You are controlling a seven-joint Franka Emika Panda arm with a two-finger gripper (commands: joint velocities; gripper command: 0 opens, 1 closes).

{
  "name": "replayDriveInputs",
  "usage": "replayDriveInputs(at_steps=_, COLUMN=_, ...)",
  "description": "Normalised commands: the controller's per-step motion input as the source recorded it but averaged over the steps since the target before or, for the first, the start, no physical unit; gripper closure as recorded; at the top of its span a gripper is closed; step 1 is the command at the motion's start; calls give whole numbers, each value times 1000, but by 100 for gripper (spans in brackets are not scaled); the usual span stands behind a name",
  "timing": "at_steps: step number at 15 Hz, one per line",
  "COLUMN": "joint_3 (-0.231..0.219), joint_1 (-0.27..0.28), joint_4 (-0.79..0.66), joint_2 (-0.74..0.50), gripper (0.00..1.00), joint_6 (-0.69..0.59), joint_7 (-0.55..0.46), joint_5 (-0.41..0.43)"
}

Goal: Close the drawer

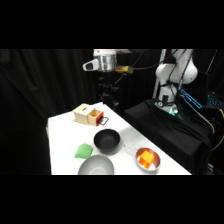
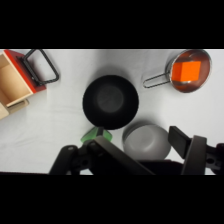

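The drawer (image 1: 96, 117) is an orange-red compartment with a dark loop handle (image 1: 103, 120), pulled partway out of a small tan wooden box (image 1: 83, 113) at the table's far left. In the wrist view the drawer (image 2: 22, 74) sits at the left edge, its handle (image 2: 42, 65) pointing towards the middle and its pale inside showing. My gripper (image 1: 102, 63) hangs high above the table, well clear of the box. From the wrist, the gripper (image 2: 127, 150) is open with nothing between its fingers.
A black bowl (image 1: 107, 141) sits mid-table, just in front of the drawer's handle. A green block (image 1: 84, 150) and a grey bowl (image 1: 96, 165) lie near the front edge. A metal pan (image 1: 148, 159) holding an orange block stands at the front right.
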Motion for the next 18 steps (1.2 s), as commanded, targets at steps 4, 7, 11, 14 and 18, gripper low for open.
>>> replayDriveInputs(at_steps=4, joint_3=8, joint_1=-18, joint_4=-30, joint_2=-6, gripper=0, joint_6=48, joint_7=71, joint_5=5)
replayDriveInputs(at_steps=7, joint_3=-19, joint_1=-48, joint_4=-135, joint_2=-58, gripper=0, joint_6=154, joint_7=113, joint_5=50)
replayDriveInputs(at_steps=11, joint_3=-47, joint_1=-80, joint_4=-240, joint_2=-97, gripper=0, joint_6=261, joint_7=127, joint_5=68)
replayDriveInputs(at_steps=14, joint_3=-57, joint_1=-93, joint_4=-267, joint_2=-76, gripper=0, joint_6=336, joint_7=175, joint_5=91)
replayDriveInputs(at_steps=18, joint_3=-54, joint_1=-95, joint_4=-225, joint_2=-17, gripper=0, joint_6=383, joint_7=219, joint_5=146)
